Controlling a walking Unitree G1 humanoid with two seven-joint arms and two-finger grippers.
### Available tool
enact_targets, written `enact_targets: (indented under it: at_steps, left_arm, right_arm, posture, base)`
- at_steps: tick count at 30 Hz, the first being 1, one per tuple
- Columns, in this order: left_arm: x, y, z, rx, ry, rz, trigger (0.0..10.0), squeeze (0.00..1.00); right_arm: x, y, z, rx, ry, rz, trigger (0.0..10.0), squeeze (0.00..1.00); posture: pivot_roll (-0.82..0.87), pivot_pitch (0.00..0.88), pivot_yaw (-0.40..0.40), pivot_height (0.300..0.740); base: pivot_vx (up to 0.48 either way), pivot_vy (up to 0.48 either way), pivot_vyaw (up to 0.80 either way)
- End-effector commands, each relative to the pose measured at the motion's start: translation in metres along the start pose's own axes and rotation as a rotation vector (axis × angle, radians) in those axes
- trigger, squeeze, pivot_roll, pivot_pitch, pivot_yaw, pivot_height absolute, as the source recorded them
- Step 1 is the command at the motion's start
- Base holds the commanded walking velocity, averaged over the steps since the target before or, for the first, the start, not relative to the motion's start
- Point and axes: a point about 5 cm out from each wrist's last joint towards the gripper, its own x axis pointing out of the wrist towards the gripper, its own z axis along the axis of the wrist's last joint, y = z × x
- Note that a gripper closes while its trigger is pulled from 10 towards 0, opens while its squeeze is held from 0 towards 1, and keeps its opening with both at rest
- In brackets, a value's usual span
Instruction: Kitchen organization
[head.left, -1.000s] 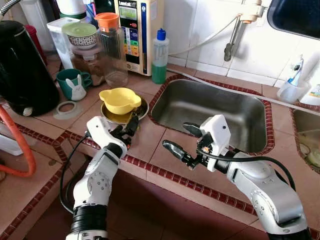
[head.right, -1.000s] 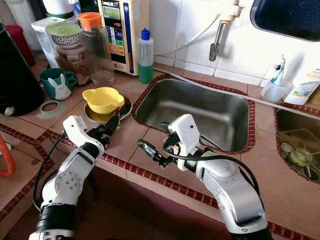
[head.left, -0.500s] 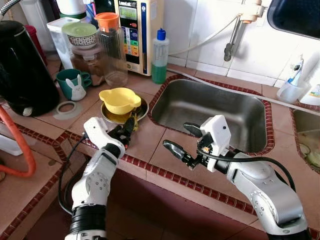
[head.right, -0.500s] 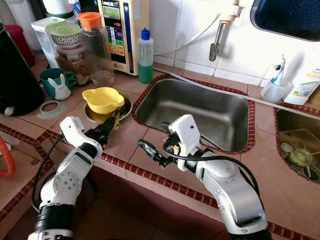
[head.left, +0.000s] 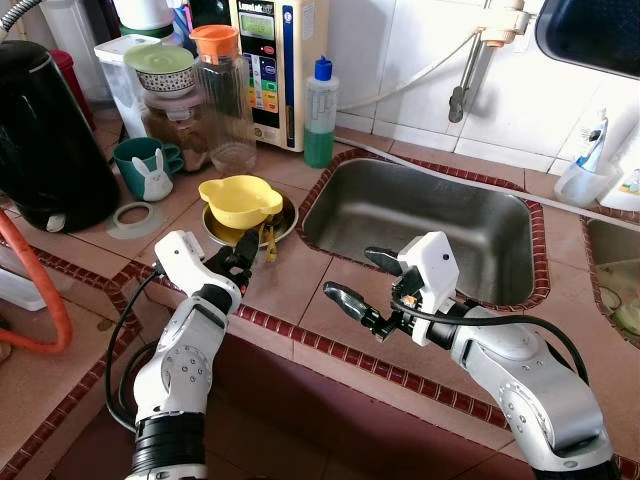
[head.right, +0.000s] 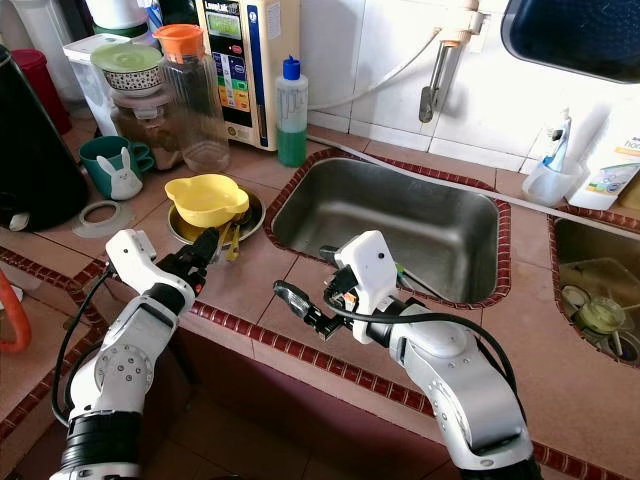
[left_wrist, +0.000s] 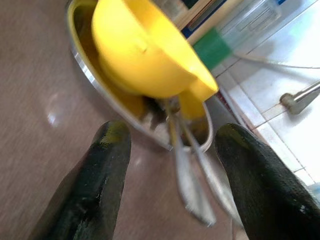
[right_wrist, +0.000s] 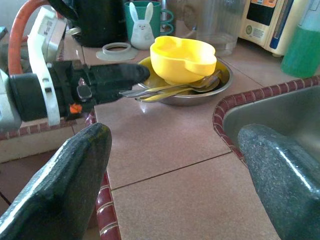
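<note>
The left tool (head.left: 246, 256) has been drawn back from the metal dish (head.left: 286, 215), fingers spread wide around the spoon handles (left_wrist: 192, 182). The right tool (head.left: 357, 283) is held wide open above the tiled table (head.left: 300, 275) beside the sink (head.left: 420, 215). The yellow bowl (head.left: 238, 200) sits in the dish.

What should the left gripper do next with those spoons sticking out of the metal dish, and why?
Probably ease the left gripper forward a touch and close. Its fingers are open on either side of the spoon handles, which stick out of the metal dish under the yellow bowl, and nothing is gripped yet.
</note>
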Motion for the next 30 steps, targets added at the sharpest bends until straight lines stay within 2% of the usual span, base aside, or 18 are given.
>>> enact_targets:
  at_steps: [1,2,3,4,5,6,10,15,30]
  left_arm:
    - [0.001,-0.004,0.0,0.001,0.008,-0.009,10.0,0.0]
    - [0.001,-0.005,-0.002,0.002,0.021,-0.009,4.7,0.0]
    - [0.001,-0.005,-0.002,0.002,0.021,-0.009,4.7,0.0]
    - [0.002,-0.006,-0.003,-0.008,0.027,-0.013,1.1,0.0]
    - [0.002,-0.006,-0.003,-0.008,0.027,-0.013,1.1,0.0]
    - [0.003,-0.008,-0.003,-0.032,0.027,-0.013,0.0,0.0]
    - [0.003,-0.009,-0.003,-0.051,0.02,-0.011,0.0,0.0]
    - [0.003,-0.007,0.001,-0.066,0.003,0.004,0.0,0.0]
    - [0.004,-0.006,0.01,-0.067,-0.052,0.008,0.0,0.0]
  right_arm:
    - [-0.001,0.0,0.004,-0.015,-0.01,-0.004,10.0,0.0]
    - [0.0,0.0,0.004,-0.015,-0.012,-0.004,10.0,0.0]
    - [0.0,0.0,0.004,-0.015,-0.012,-0.004,10.0,0.0]
    - [0.0,0.0,0.004,-0.015,-0.012,-0.004,10.0,0.0]
    - [0.0,0.0,0.004,-0.015,-0.012,-0.004,10.0,0.0]
    - [-0.001,0.0,0.004,-0.015,-0.011,-0.004,10.0,0.0]
    - [-0.002,0.0,0.005,-0.012,-0.012,-0.002,10.0,0.0]
    - [-0.003,0.01,0.006,0.012,-0.022,0.079,10.0,0.0]
    - [-0.005,0.013,0.006,0.016,-0.015,0.103,10.0,0.0]
  posture:
    - [0.11,0.0,0.019,0.74]
    - [0.11,0.0,0.018,0.74]
    - [0.11,0.0,0.018,0.74]
    - [0.1,0.0,0.018,0.74]
    - [0.1,0.0,0.018,0.74]
    - [0.1,0.0,0.019,0.74]
    - [0.1,0.001,0.02,0.74]
    - [0.1,0.001,0.02,0.74]
    - [0.1,0.001,0.018,0.74]
  base:
    - [0.0,0.0,0.0]
    - [0.0,0.0,0.0]
    - [0.0,0.0,0.0]
    - [0.0,0.0,0.0]
    - [0.0,0.0,0.0]
    - [0.0,0.0,0.0]
    - [0.0,0.0,0.0]
    - [0.0,0.0,0.0]
    - [0.0,0.0,0.0]
